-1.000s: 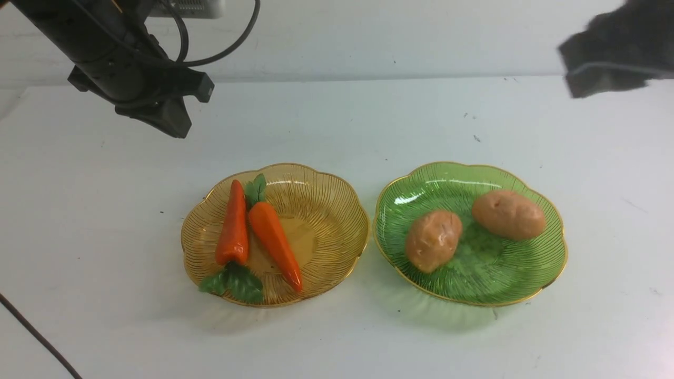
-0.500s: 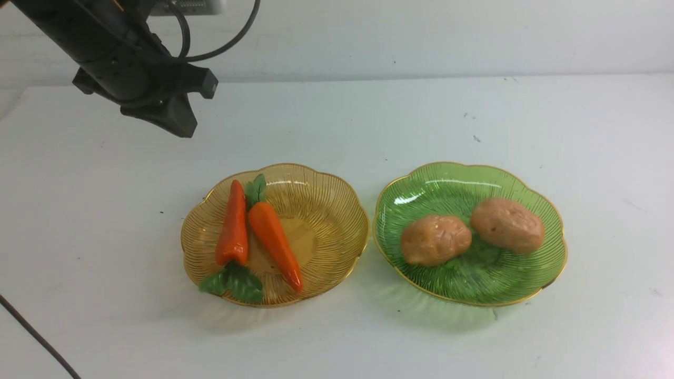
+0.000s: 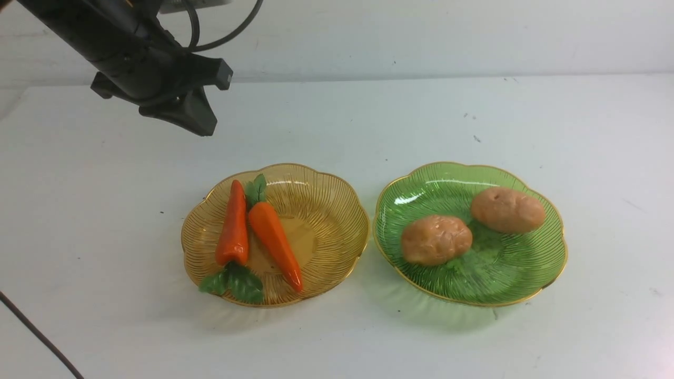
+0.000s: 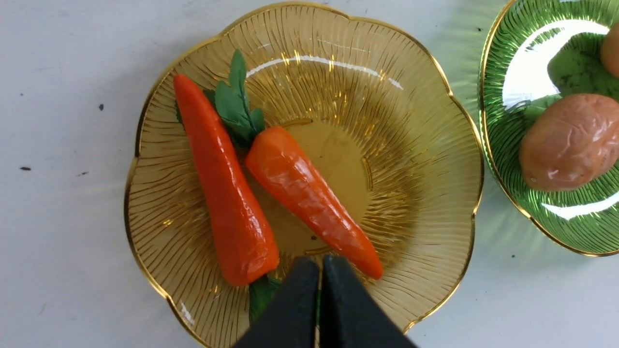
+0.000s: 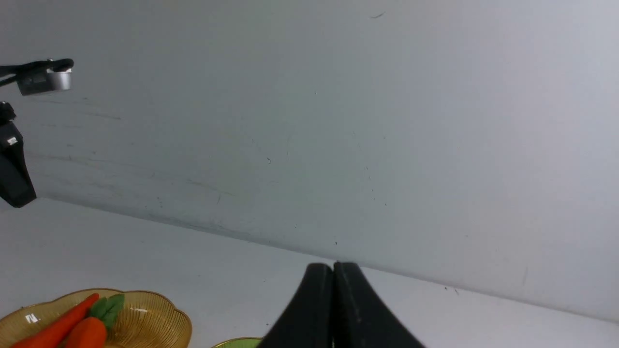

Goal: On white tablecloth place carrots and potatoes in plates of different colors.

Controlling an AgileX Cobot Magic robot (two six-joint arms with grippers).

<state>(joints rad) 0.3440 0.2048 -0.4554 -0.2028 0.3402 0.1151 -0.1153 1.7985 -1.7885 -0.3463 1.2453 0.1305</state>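
A white tablecloth [image 3: 337, 121] covers the whole work surface, plain apart from a few dark specks. Two scalloped, gold-rimmed glass plates sit side by side near its middle, close together but not touching: an amber plate [image 3: 326, 221] on the robot's left and a green plate [image 3: 505, 268] on its right.

Two tan potatoes [image 3: 436, 239] lie inside the green plate, just beside each other. Two orange carrots [image 3: 233, 226] lie inside the amber plate, side by side and pointing opposite ways, so that one carrot's green leaves spill over the near rim.

The left gripper [image 4: 319, 266] hangs above the amber plate's near edge with its black jaws pressed together and nothing between them. The right gripper [image 5: 333, 270] is lifted high and aimed at the back wall, its jaws likewise closed and empty; it is outside the front view.

Judging by this layout, the sorting looks complete: each vegetable type has its own plate colour, and no vegetable shows on the bare cloth. Only withdrawing the arms seems left.
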